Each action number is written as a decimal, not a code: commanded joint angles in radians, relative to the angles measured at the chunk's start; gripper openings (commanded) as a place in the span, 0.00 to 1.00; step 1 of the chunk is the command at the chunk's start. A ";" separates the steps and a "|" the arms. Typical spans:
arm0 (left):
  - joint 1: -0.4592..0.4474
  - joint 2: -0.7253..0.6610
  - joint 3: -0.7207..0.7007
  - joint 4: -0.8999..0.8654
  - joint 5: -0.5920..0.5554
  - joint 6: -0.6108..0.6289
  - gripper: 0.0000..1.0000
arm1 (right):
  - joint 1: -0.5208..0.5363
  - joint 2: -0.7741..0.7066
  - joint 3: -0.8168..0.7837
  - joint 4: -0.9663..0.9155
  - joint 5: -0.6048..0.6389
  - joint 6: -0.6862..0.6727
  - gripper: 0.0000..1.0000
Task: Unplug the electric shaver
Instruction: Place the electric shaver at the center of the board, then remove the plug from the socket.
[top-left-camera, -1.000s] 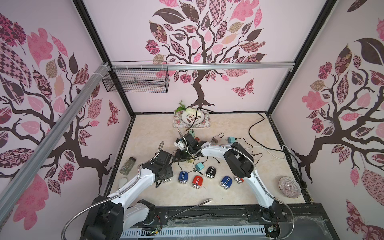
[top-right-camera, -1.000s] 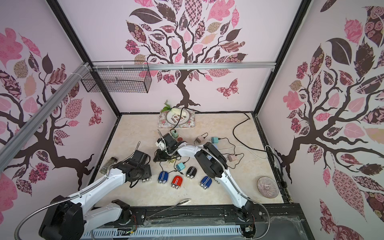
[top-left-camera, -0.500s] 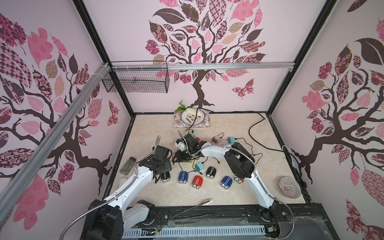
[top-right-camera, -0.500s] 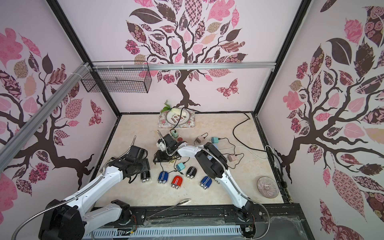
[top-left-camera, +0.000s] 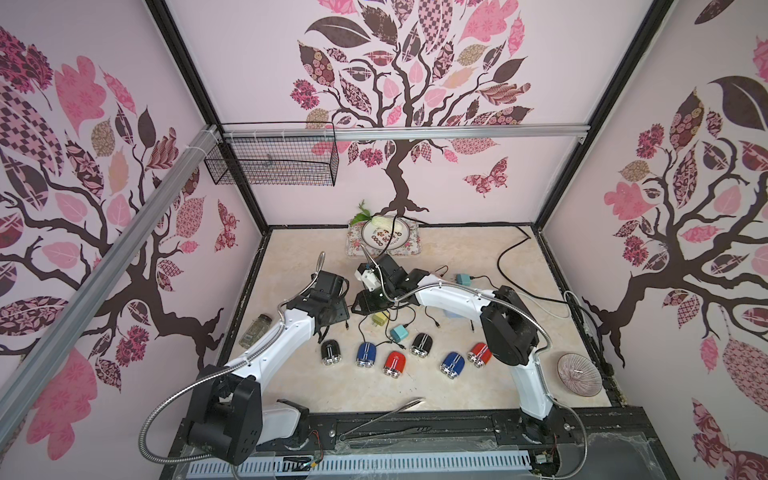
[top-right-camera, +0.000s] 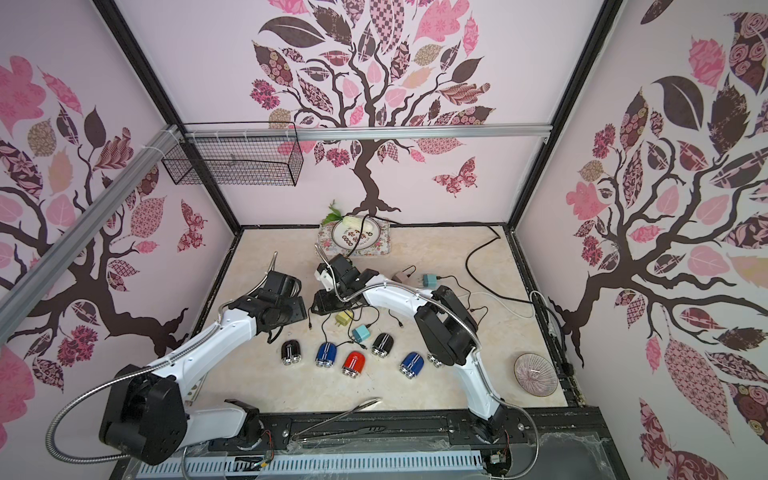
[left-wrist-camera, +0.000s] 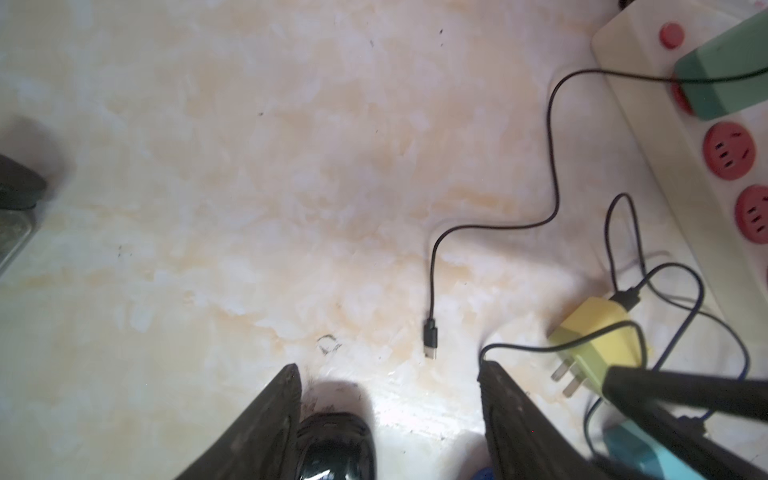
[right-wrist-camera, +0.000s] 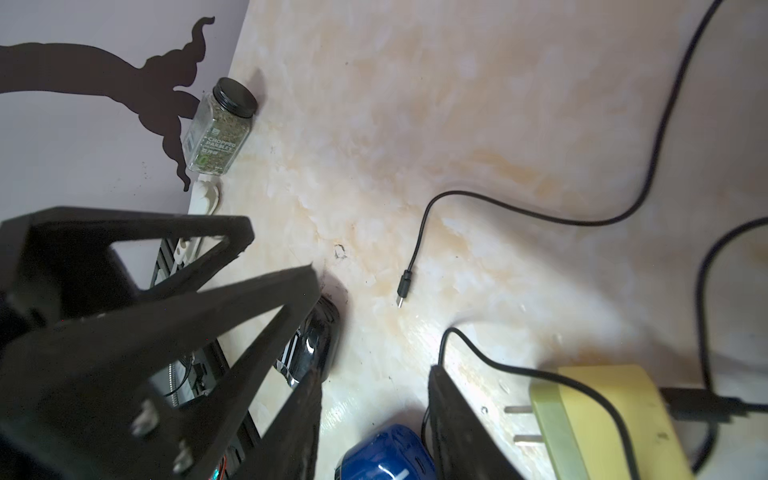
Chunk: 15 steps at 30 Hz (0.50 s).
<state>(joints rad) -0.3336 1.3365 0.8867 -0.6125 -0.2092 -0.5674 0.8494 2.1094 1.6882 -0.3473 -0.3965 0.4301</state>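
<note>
The left claw (left-wrist-camera: 388, 415), jaws apart and empty, hangs close over the glossy black rounded electric shaver (left-wrist-camera: 332, 444), which lies on the marbled beige desk (left-wrist-camera: 249, 166) at the left end of the shaver row. The right claw (right-wrist-camera: 374, 415), jaws likewise apart, holds nothing. The thin black cable (left-wrist-camera: 554, 166) ends in a free connector (left-wrist-camera: 431, 338) near the shaver, not touching it.

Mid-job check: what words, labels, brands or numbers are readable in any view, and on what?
"CHOPPED PARSLEY": on the label of the spice jar, right wrist view.
Smaller print on that label: too blurred to read.
Dark marks on the plate at the back: too small to read.
Nothing else legible.
</note>
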 joint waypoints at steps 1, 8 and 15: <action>0.007 0.043 0.079 0.070 0.026 0.007 0.69 | -0.006 -0.070 0.028 -0.090 0.125 -0.077 0.45; 0.011 0.160 0.176 0.144 0.110 -0.015 0.66 | -0.045 -0.090 0.076 -0.157 0.346 -0.196 0.44; 0.011 0.287 0.260 0.230 0.239 -0.067 0.52 | -0.108 -0.090 0.092 -0.124 0.431 -0.239 0.42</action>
<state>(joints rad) -0.3267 1.5875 1.0878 -0.4503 -0.0410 -0.6056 0.7616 2.0857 1.7302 -0.4675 -0.0429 0.2398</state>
